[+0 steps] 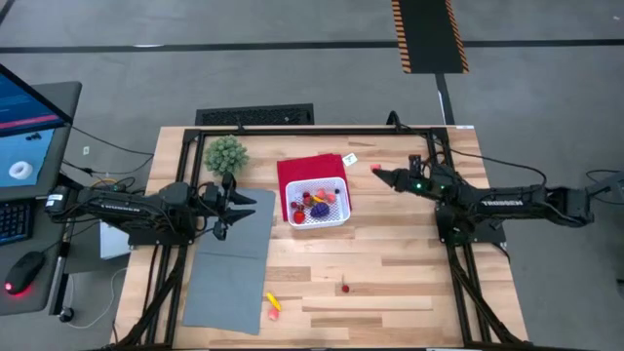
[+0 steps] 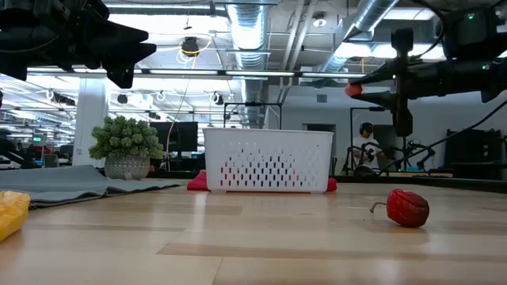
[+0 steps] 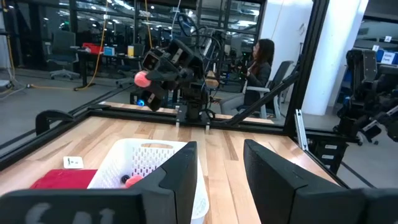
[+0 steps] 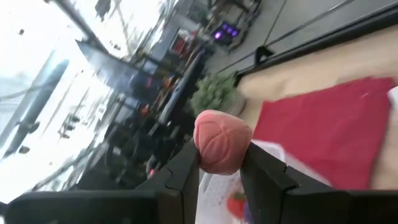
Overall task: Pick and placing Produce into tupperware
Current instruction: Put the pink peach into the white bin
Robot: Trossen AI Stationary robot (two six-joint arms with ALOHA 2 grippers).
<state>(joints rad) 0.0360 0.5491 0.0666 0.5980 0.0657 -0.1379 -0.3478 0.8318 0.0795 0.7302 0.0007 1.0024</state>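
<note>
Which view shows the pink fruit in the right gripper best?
The right wrist view: the pink fruit shows large near the middle of the frame, pinched between the right gripper fingers. The high, low and left wrist views show only a small pink dot at the fingertips, raised above the table.

Bright overhead ceiling light, blurred right wrist view

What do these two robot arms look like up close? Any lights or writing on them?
Both arms, left arm and right arm, are dark, jointed and slim, each with pale lettering along its side. Each ends in two flat dark fingers. The right arm shows a small green light near its wrist. Black cables trail off behind them.
</note>
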